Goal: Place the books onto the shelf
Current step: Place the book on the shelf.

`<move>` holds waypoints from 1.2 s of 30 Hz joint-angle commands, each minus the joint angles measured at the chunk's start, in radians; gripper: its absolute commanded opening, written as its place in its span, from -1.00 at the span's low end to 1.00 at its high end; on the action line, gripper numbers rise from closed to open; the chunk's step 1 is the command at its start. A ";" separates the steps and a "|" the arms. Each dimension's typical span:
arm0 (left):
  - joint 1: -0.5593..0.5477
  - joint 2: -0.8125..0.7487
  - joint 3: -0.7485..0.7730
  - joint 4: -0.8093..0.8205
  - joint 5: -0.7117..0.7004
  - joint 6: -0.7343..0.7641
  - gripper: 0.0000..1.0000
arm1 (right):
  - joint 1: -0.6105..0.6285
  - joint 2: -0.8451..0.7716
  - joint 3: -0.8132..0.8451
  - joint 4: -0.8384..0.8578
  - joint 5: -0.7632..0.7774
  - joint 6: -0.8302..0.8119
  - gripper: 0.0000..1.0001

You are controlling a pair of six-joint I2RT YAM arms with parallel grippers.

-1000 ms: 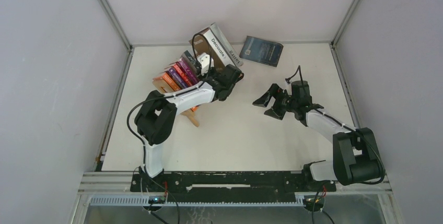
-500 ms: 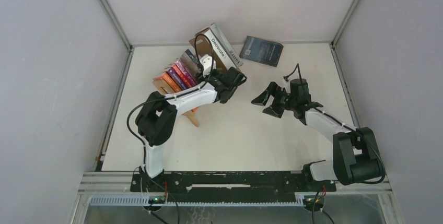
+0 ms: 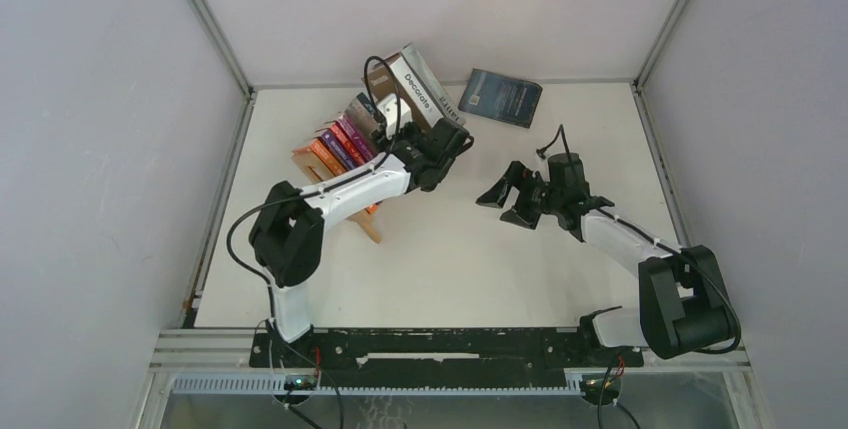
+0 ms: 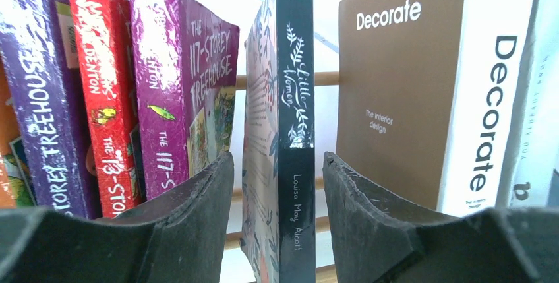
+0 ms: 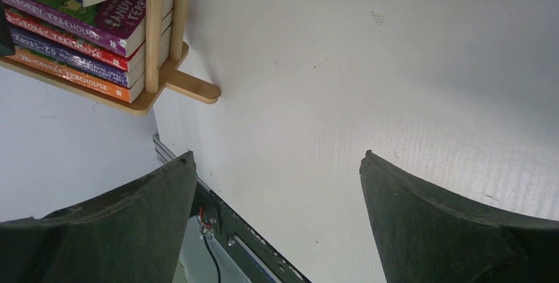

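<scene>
Tabletop (image 3: 450, 249) shelf (image 3: 372, 231) holds books (image 4: 198, 98) side by side, spines facing left tool (image 4: 277, 164).

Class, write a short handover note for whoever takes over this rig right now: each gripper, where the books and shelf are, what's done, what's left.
Left gripper: open, fingers either side of the Little Women book, which is on the shelf.
Right gripper: open, empty, over the table.
Done: Treehouse books, Little Women and Decorate sit in a row on the shelf.
Left: one blue book lies flat at the table's far edge. Shelve it, probably with the nearer right arm.
</scene>
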 commanded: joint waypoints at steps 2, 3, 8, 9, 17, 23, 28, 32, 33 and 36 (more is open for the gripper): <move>-0.005 -0.079 0.058 0.006 -0.047 0.035 0.13 | 0.030 -0.039 0.051 -0.006 0.037 -0.043 0.99; -0.006 -0.080 0.061 0.009 -0.048 0.042 0.13 | 0.035 -0.039 0.059 -0.018 0.045 -0.059 0.99; -0.009 -0.098 0.070 0.013 -0.044 0.057 0.13 | 0.062 -0.027 0.099 -0.062 0.056 -0.131 0.99; -0.011 -0.105 0.070 0.013 -0.046 0.061 0.13 | 0.068 -0.016 0.113 -0.075 0.047 -0.146 0.99; -0.034 -0.254 0.056 0.009 -0.041 0.122 0.14 | 0.172 0.016 0.312 -0.182 0.141 -0.319 0.99; -0.066 -0.466 -0.050 0.006 0.036 0.154 0.31 | 0.231 0.061 0.480 -0.197 0.225 -0.427 0.83; -0.092 -0.670 -0.227 -0.033 0.112 0.086 0.40 | 0.296 0.178 0.671 -0.236 0.276 -0.552 0.66; -0.097 -0.810 -0.355 -0.093 0.138 0.000 0.42 | 0.354 0.307 0.833 -0.266 0.302 -0.634 0.55; -0.097 -0.837 -0.381 -0.108 0.142 -0.015 0.42 | 0.367 0.338 0.883 -0.269 0.314 -0.651 0.53; -0.098 -0.898 -0.441 -0.148 0.148 -0.061 0.42 | 0.399 0.442 0.998 -0.289 0.350 -0.701 0.44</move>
